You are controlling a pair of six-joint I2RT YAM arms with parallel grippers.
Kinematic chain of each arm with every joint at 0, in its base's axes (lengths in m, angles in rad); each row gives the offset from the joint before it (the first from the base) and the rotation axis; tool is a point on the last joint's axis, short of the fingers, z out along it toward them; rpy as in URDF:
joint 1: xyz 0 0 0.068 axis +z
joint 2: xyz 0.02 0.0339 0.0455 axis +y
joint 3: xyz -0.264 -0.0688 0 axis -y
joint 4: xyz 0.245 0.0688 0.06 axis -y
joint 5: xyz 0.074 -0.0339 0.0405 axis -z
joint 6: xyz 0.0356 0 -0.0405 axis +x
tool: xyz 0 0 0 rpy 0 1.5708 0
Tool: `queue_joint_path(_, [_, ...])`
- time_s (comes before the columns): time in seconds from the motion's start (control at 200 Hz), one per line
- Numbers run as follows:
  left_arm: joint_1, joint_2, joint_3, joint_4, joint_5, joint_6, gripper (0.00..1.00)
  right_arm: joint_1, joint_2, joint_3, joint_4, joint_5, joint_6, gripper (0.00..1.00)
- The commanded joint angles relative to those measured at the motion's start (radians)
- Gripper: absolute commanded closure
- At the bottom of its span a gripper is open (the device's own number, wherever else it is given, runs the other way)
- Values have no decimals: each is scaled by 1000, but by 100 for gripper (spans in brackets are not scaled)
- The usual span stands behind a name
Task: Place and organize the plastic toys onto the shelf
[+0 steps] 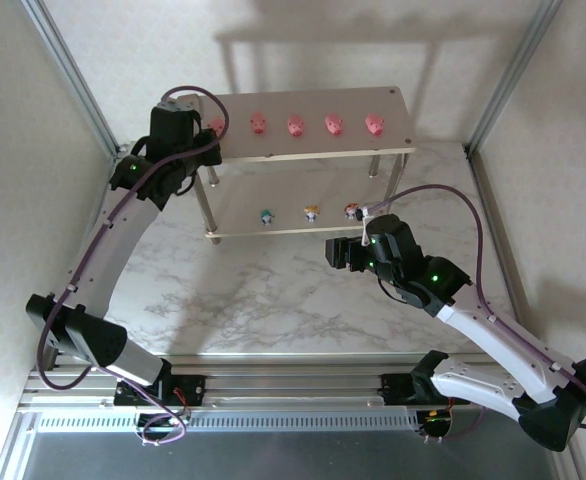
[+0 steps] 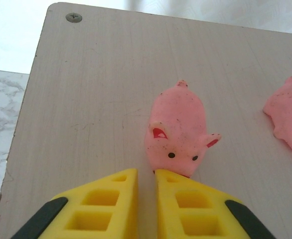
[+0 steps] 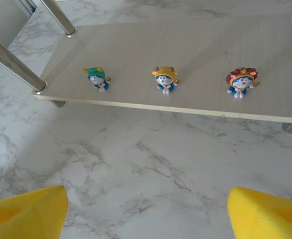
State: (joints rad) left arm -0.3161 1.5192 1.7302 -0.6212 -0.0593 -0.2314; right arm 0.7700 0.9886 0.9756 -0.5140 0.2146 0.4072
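On the shelf's top board (image 1: 403, 108) lies a row of pink pig toys (image 1: 296, 126). My left gripper (image 2: 146, 172) hovers over that board's left end. Its yellow fingers stand a narrow slit apart, with nothing in the slit. The leftmost pig (image 2: 181, 127) lies on the board, its snout against the right fingertip. A second pig (image 2: 288, 119) lies to its right. The lower board (image 3: 186, 45) carries a teal figurine (image 3: 97, 78), a yellow-orange one (image 3: 165, 78) and a red one (image 3: 241, 81). My right gripper (image 3: 146, 194) hangs wide open over the marble in front of them, holding nothing.
Slim silver legs (image 3: 14, 62) hold the shelf at its corners. The shelf stands at the back of the marble table (image 1: 273, 300), near the frame posts (image 1: 493, 100). Bare marble lies between the shelf and the arm bases.
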Motion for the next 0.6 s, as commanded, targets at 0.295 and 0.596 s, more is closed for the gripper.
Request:
queue_joint_path(0.295, [11,-268,-36,23,-51,27,72,-18,-38,72,-124,99,-52,14])
queue_joint_path(0.596, [10,-638,-516,296,-79,74,58,-51,-258,233,-377,488,-92,7])
